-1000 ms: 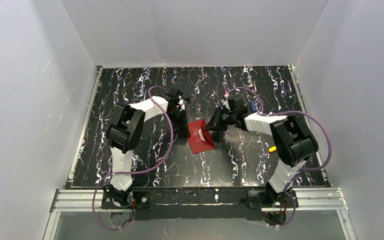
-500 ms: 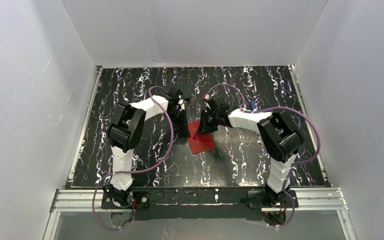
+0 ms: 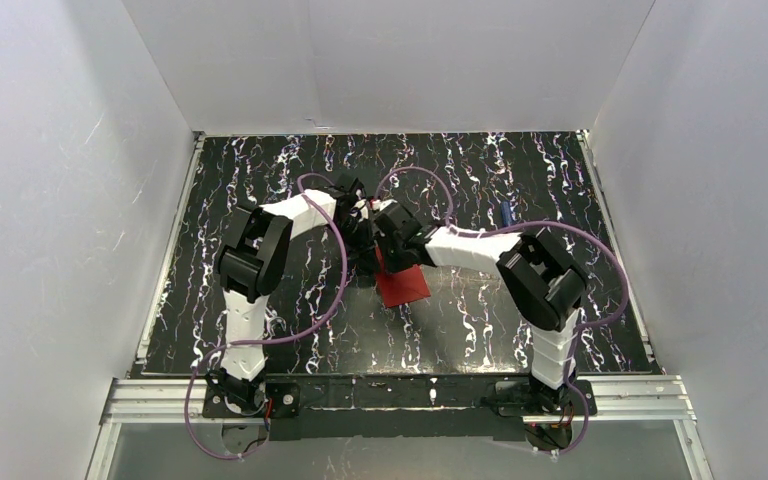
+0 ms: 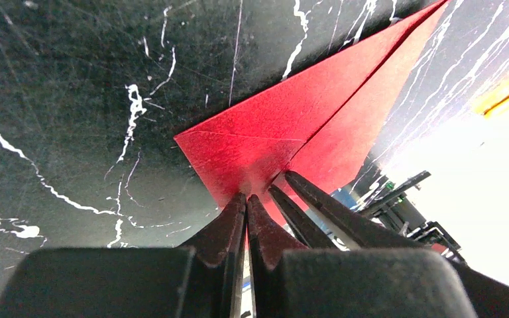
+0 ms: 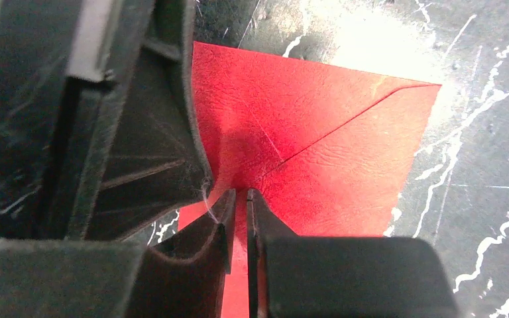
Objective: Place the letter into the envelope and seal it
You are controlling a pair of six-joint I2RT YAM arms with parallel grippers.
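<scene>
The red envelope (image 3: 405, 287) lies flat on the black marbled table, its flap folded down; its seams show in the left wrist view (image 4: 272, 132) and the right wrist view (image 5: 331, 146). My left gripper (image 3: 367, 255) (image 4: 246, 197) is shut, its tips pressing on the envelope's far left corner. My right gripper (image 3: 387, 258) (image 5: 239, 192) is slightly open, its tips on the envelope right beside the left one; its fingers (image 4: 305, 205) show in the left wrist view. The letter is hidden.
A small blue object (image 3: 505, 212) lies on the table to the far right of the arms. White walls close the table (image 3: 260, 330) on three sides. The two arms nearly touch above the envelope's far corner.
My right gripper has swept left across the envelope to its far left corner beside the left gripper. The cream strip seen at the envelope's opening no longer shows. The left arm stayed put.
</scene>
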